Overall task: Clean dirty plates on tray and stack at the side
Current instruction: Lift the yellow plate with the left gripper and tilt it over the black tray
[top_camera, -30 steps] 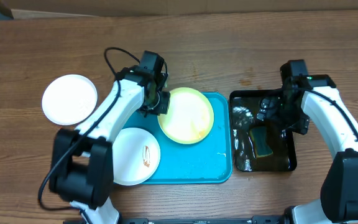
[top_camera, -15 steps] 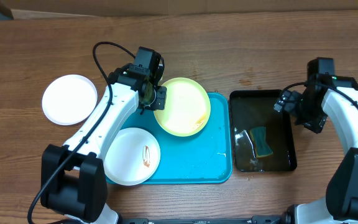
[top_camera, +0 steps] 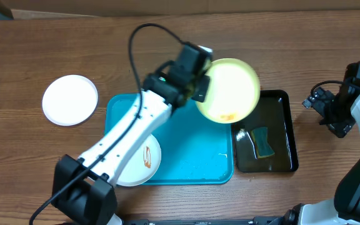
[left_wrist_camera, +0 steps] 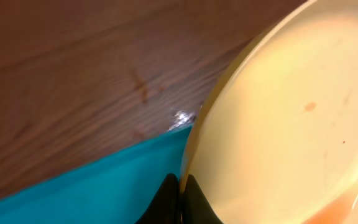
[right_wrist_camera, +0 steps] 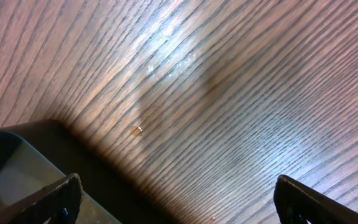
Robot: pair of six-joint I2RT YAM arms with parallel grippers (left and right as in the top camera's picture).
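From overhead, the left arm [top_camera: 133, 128] is holding the lime-green round plate with the pale centre [top_camera: 230, 90] raised. The left jaws are pinching its rim at the plate's 9 o'clock edge. The plate is hanging over the seam between the large turquoise rectangular plastic tray [top_camera: 192, 156] and the narrow glossy black tray [top_camera: 286, 106]. The greenish rectangular sponge [top_camera: 262, 142] is lying in that black tray at 5 o'clock from the plate, with its long axis running roughly 12 to 6. The right arm [top_camera: 355, 106], standing at 3 o'clock of the black tray, is the nearer one to it, with the sponge at about 8 o'clock from the right jaws. In the left wrist view, the left jaws are pressing together on the plate's rim at 6 o'clock, and its smeared face is spreading toward 2 o'clock above the wooden bench [left_wrist_camera: 73, 62]. In the right wrist view, the right jaws are standing spread wide, gripping nothing, with a corner of the black tray at 8 o'clock.
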